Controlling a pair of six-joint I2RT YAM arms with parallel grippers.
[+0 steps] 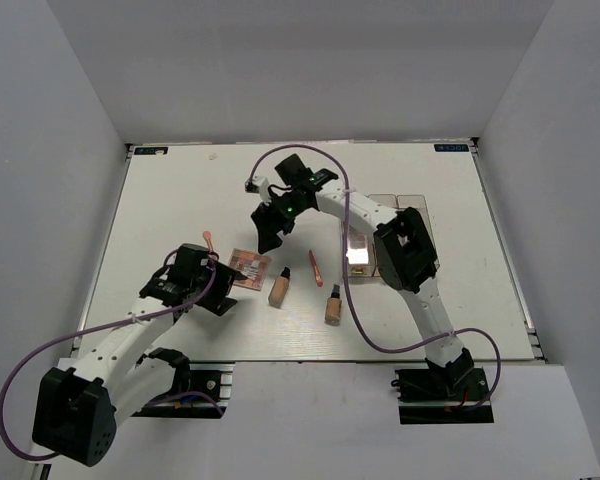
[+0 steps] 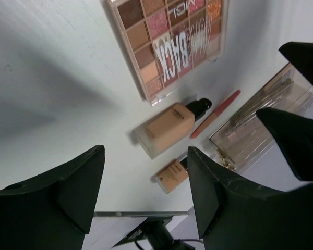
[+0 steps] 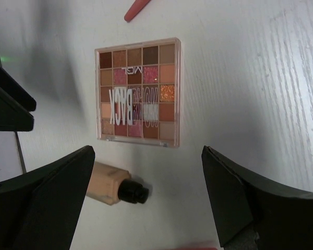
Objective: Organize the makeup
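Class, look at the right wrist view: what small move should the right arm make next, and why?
Probably lower the right gripper toward the palette. Its jaws stand open and empty, and the palette lies flat on the table in line with the gap between them, apart from the bottle nearby.

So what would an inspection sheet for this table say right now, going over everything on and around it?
Surface: white table, no spills seen.
Job's things: palette, left bottle, right bottle, stick and second stick, all lying on the table.
Job's organizer: clear box, partly under the right arm.
Grippers: left gripper and right gripper both open, holding nothing, above the palette and bottles.
Cables: left cable and right cable, purple, each looping off its arm.
Surroundings: plain white walls on three sides; nothing else seen.
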